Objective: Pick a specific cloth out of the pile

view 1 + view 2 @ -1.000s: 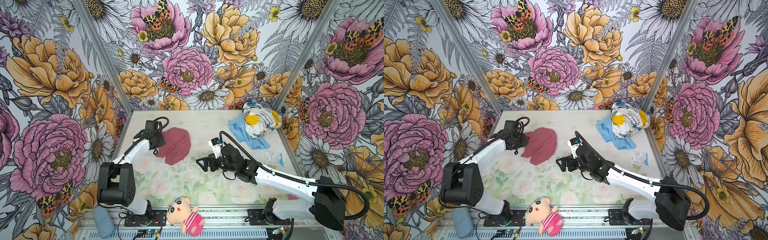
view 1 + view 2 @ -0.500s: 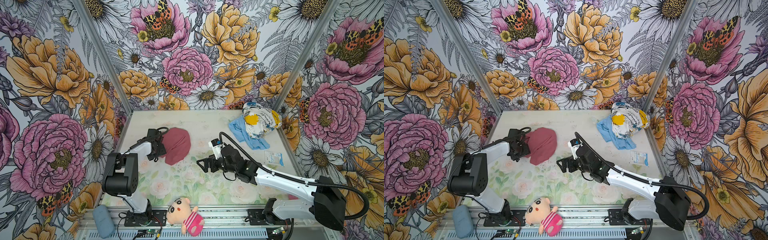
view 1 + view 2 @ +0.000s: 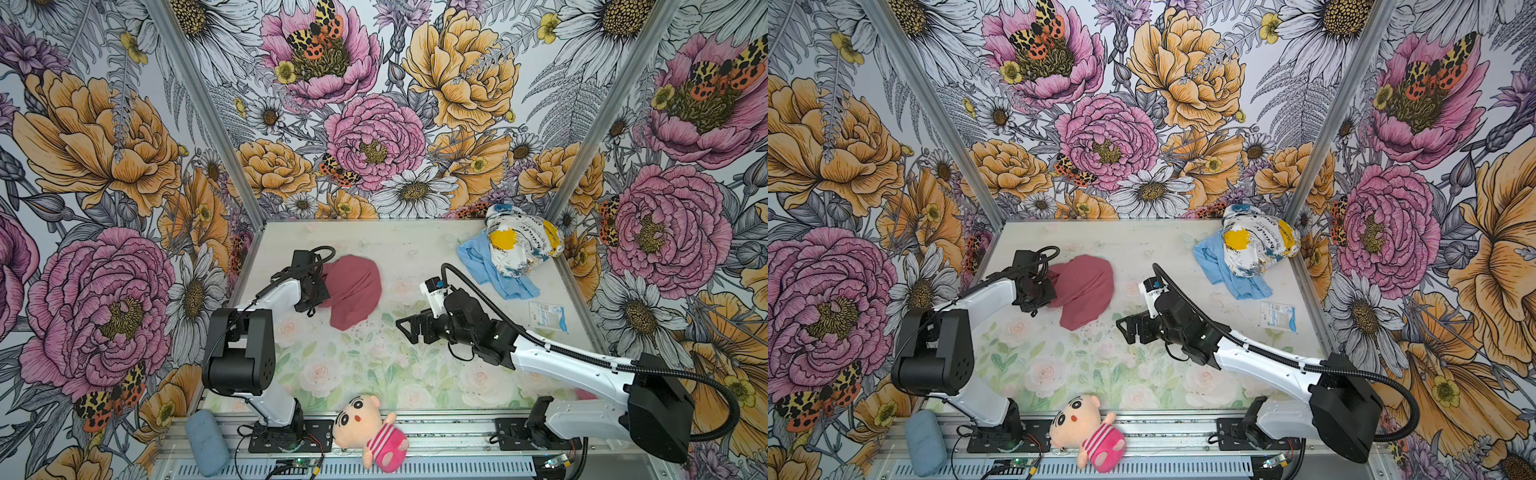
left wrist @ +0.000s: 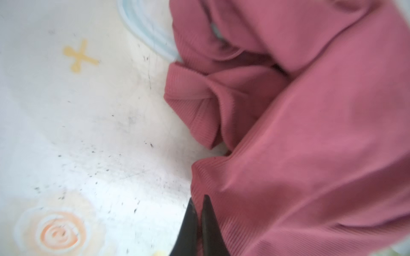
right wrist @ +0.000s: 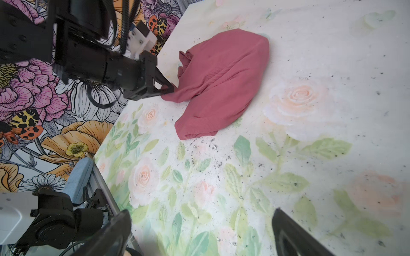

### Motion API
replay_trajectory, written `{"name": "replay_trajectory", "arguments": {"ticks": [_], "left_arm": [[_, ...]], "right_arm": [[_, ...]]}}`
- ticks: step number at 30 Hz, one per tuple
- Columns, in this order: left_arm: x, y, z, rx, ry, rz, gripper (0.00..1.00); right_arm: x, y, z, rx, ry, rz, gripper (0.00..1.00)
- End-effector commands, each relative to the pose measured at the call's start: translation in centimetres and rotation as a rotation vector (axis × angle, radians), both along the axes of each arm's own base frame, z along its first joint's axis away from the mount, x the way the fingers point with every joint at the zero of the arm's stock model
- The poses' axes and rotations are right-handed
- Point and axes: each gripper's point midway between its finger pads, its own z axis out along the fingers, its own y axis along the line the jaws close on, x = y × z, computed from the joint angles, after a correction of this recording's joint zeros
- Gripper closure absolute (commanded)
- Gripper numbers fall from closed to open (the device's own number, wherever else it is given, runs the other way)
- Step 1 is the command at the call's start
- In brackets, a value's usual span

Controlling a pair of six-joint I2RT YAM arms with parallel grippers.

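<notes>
The cloth (image 3: pixel 353 291) (image 3: pixel 1086 291), plain dusty red, lies crumpled on the table's left half, well apart from the pile (image 3: pixel 519 245) (image 3: pixel 1254 245) in the back right corner. My left gripper (image 3: pixel 316 291) (image 3: pixel 1048 293) is at the cloth's left edge. In the left wrist view its two black fingers are pressed together at the tips (image 4: pixel 198 199) on the ribbed hem of the cloth (image 4: pixel 310 133). The right wrist view shows the left gripper (image 5: pixel 170 88) pinching a corner of the cloth (image 5: pixel 221 84). My right gripper (image 3: pixel 405 328) (image 3: pixel 1127 330) (image 5: pixel 200 212) hovers open mid-table, nothing between its fingers.
The pile is a white, yellow and black printed cloth on a light blue cloth (image 3: pixel 486 266). A small white packet (image 3: pixel 547 316) lies near the right wall. A plush doll (image 3: pixel 370 432) and a blue-grey pad (image 3: pixel 205 442) rest on the front rail. Floral walls enclose three sides.
My left gripper has slid a little toward the front along the cloth's left edge and closed on the fabric. The right arm has stayed still.
</notes>
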Motion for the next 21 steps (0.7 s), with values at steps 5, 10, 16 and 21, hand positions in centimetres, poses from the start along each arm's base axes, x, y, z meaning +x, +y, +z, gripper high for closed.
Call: {"name": "replay_trajectory", "arguments": {"ticks": [5,10,16,21], "left_arm": [[7.1,-1.8,22.5,-0.02,-0.428,-0.12,1.0],[10.3,-3.0,34.1,-0.002,-0.689,-0.159,1.0],[11.9,-2.9,43.7,0.053,-0.972,-0.12,1.0],[11.5,-0.9,48.1,0.115,-1.127,-0.062,1.0]], "right_arm": [[3.4,-0.6,5.1,0.019,-0.111,-0.016,0.01],[4.4,-0.2,7.7,0.029,-0.162,0.009,0.01],[4.3,-0.5,7.7,0.03,-0.156,0.002,0.01],[4.0,-0.9,7.2,0.024,-0.147,-0.005,0.01]]}}
